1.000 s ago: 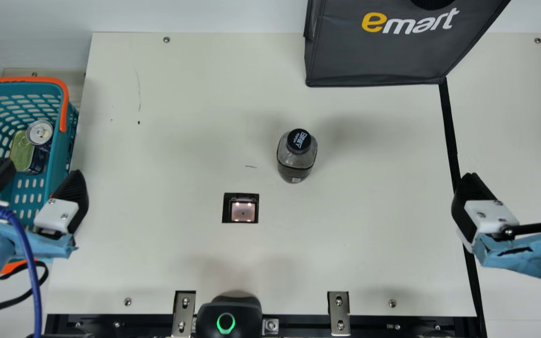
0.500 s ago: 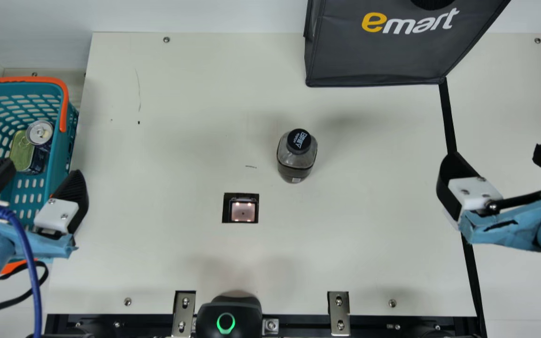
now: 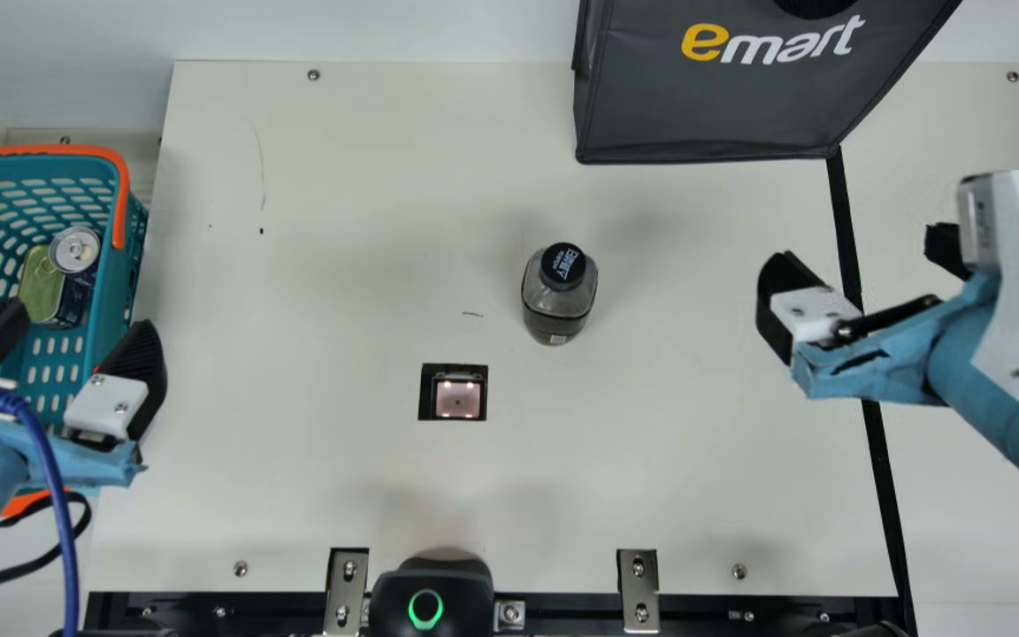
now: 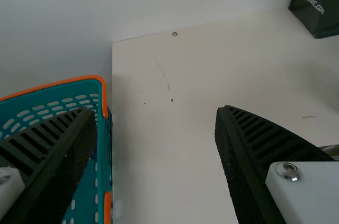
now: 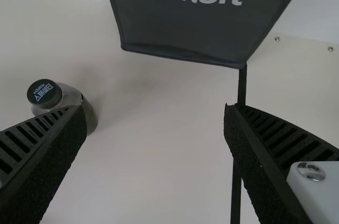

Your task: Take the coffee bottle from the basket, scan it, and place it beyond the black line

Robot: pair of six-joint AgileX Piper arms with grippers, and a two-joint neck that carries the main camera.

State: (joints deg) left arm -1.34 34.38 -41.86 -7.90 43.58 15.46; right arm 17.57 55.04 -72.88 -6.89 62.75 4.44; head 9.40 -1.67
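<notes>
- Cream table (image 3: 695, 495) is holding the coffee bottle (image 3: 560, 301).
- Left gripper (image 3: 80, 318) and right gripper (image 3: 863, 246) are gaping wide.
- Crooked reaching could be bumping it over.

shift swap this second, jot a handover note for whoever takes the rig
Left gripper: open, empty, by the basket.
Right gripper: open, empty, near the black line.
Coffee bottle: upright on the table, short of the line, not over the scanner window.
Done: bottle out of the basket; can't tell whether it is scanned.
To do: scan if needed, then place it beyond the line.
</notes>
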